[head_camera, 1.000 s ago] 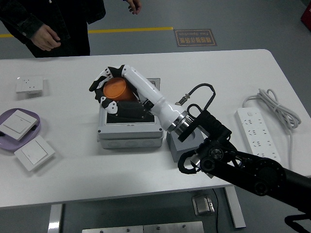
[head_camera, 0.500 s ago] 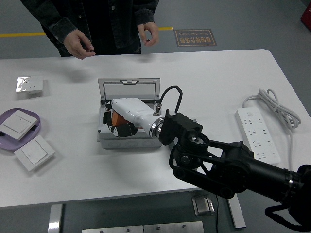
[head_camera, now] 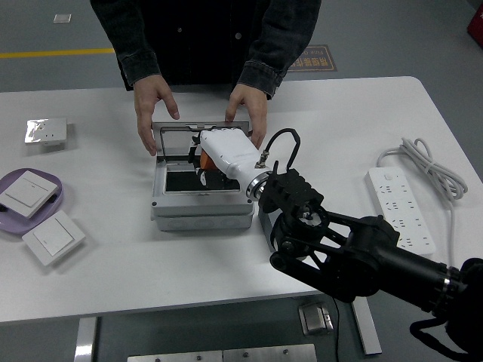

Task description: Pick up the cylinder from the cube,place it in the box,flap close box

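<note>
The grey box (head_camera: 198, 215) stands in the middle of the table with its lid (head_camera: 175, 137) open at the back. My right hand (head_camera: 205, 170) reaches into the box under its white forearm shell. Its fingers are curled on the orange cylinder (head_camera: 198, 159), of which only a sliver shows near the back wall. A person stands at the far side with one hand (head_camera: 155, 111) on the lid's left edge and the other hand (head_camera: 247, 111) on its right corner. My black arm hides the grey cube except for an edge (head_camera: 263, 220) right of the box.
A white power strip (head_camera: 397, 209) with its coiled cable (head_camera: 427, 167) lies at the right. At the left are a purple plate (head_camera: 59, 187) holding a switch panel, a loose switch panel (head_camera: 53, 237) and a white socket (head_camera: 46, 130).
The person has stepped up and laid both hands on the box's lid. My right hand has shifted with the cylinder from the box's front left toward its back.
</note>
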Available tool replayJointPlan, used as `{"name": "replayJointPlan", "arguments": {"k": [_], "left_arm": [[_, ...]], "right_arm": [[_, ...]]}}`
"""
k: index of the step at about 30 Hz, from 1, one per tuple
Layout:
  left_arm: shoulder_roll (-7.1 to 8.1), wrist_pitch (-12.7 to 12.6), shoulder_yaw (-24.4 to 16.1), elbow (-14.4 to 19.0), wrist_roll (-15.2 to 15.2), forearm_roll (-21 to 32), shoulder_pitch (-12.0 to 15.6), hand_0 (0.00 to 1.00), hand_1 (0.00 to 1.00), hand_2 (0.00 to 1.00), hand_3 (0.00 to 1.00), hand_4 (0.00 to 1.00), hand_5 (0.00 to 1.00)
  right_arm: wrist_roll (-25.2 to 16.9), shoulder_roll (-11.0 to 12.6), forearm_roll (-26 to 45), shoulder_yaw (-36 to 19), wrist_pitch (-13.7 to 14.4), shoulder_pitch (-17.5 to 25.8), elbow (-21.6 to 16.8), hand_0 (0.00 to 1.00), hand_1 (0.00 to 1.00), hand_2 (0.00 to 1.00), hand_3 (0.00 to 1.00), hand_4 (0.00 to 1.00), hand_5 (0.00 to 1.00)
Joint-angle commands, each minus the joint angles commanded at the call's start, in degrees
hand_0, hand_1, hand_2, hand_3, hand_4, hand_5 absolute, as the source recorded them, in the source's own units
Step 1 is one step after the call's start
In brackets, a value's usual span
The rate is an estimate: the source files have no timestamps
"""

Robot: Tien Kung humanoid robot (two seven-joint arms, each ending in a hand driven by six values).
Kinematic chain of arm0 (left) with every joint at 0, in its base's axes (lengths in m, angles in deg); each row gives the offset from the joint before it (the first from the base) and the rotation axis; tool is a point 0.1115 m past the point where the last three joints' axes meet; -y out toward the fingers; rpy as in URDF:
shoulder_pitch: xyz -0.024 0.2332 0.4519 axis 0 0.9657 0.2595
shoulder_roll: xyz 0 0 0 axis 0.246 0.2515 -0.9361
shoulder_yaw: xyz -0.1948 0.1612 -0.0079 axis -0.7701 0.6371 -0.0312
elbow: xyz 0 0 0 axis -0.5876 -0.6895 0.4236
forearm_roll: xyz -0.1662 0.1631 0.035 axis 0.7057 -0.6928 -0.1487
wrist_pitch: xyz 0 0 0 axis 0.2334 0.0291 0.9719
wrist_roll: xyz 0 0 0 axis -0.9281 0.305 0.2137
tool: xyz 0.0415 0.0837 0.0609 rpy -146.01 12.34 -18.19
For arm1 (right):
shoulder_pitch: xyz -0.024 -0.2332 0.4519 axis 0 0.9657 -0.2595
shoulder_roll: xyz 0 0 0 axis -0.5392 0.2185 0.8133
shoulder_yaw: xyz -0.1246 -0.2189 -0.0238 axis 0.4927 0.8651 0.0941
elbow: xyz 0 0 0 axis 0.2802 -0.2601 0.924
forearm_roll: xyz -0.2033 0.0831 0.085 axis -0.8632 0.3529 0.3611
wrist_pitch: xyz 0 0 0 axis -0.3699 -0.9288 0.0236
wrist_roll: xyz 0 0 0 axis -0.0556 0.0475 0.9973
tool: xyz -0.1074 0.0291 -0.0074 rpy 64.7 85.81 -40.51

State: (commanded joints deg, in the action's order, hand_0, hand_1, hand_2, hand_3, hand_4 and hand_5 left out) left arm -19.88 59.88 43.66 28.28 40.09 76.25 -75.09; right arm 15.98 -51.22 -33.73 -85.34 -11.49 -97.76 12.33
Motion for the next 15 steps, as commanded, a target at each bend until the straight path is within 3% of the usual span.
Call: {"name": "replayJointPlan", "arguments": {"k": [1,2,7,8,13,14,15], "left_arm": [[0.0,0.0,0.0,0.0,0.0,0.0,0.0,0.615,0.626,0.596,0.621,0.693,0.244],[0.0,0.0,0.0,0.0,0.0,-0.1,0.0,0.616,0.626,0.596,0.621,0.693,0.244],[0.06,-0.1,-0.1,0.0,-0.1,-0.2,0.0,0.616,0.626,0.596,0.621,0.693,0.244],[0.07,-0.1,-0.1,0.0,-0.1,-0.3,0.0,0.615,0.626,0.596,0.621,0.692,0.243],[0.05,0.0,-0.1,0.0,-0.1,-0.4,-0.1,0.615,0.626,0.596,0.621,0.692,0.243],[0.04,0.0,-0.1,0.0,0.0,-0.4,-0.1,0.615,0.626,0.596,0.621,0.691,0.24],[0.02,0.0,-0.1,0.0,-0.1,-0.4,-0.1,0.615,0.626,0.596,0.621,0.691,0.24]], "right_arm": [[-0.2,-0.1,0.1,0.1,0.2,0.0,0.0,0.578,0.522,0.554,0.592,0.546,0.004],[-0.3,-0.1,0.1,0.3,0.4,0.0,0.0,0.691,0.623,0.618,0.648,0.523,0.317],[-1.1,-0.1,0.2,0.6,1.4,-0.1,0.3,0.691,0.623,0.618,0.648,0.523,0.317],[-1.2,-0.1,0.3,0.6,1.4,-0.2,0.5,0.761,0.656,0.644,0.654,0.645,0.378],[-1.7,-0.1,0.8,0.9,1.1,-0.2,1.7,0.761,0.656,0.644,0.654,0.645,0.378],[-1.7,-0.1,0.9,1.0,1.0,-0.2,1.9,0.785,0.673,0.66,0.671,0.736,0.402],[-1.9,-0.1,1.0,1.0,1.1,-0.1,2.0,0.785,0.673,0.66,0.671,0.736,0.402]]}}
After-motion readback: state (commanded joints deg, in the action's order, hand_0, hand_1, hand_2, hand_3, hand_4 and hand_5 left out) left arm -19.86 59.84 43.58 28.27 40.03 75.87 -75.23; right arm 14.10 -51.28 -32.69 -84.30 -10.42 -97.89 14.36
